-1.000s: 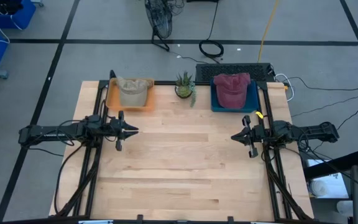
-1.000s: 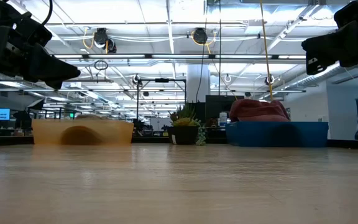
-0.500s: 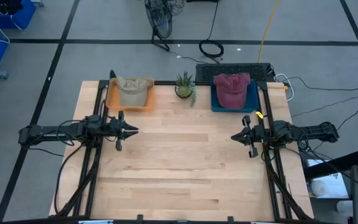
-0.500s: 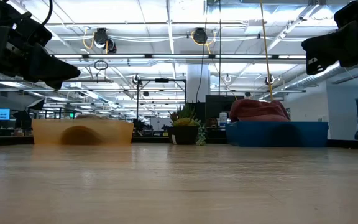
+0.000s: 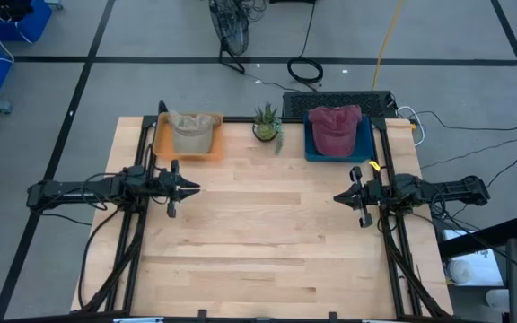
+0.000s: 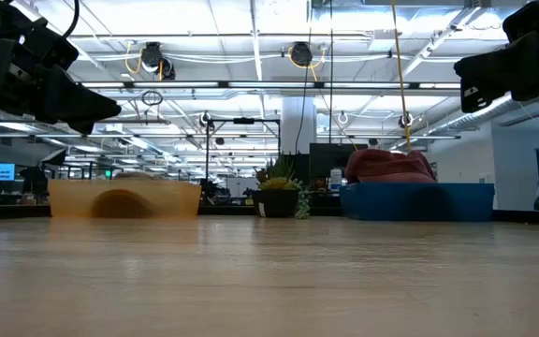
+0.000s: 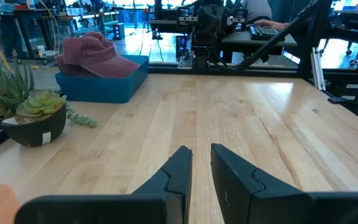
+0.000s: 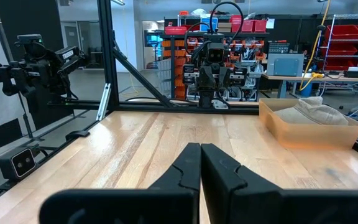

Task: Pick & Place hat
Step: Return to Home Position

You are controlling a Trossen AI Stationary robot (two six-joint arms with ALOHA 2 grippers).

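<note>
Here nothing is grasped: the left gripper [image 5: 189,187] shows a slim gap, the right gripper [image 5: 340,196] is clenched. Hats sit far: tan hat [image 5: 189,132], red hat [image 5: 335,128]. Open wide, approach a crown from above.

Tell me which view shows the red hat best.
The left wrist view: the red hat sits large in its blue bin. The high view shows it small from above, the low view only its crown; the right wrist view misses it.

Maroon hat [image 5: 334,127] in a blue bin [image 5: 312,148] at the table's far right; beige hat [image 5: 189,131] in an orange bin [image 5: 163,144] at far left; green succulent [image 5: 266,117] in a black pot [image 7: 33,130]; pale striped wooden table [image 5: 258,242]; black grippers [image 5: 193,188]
</note>
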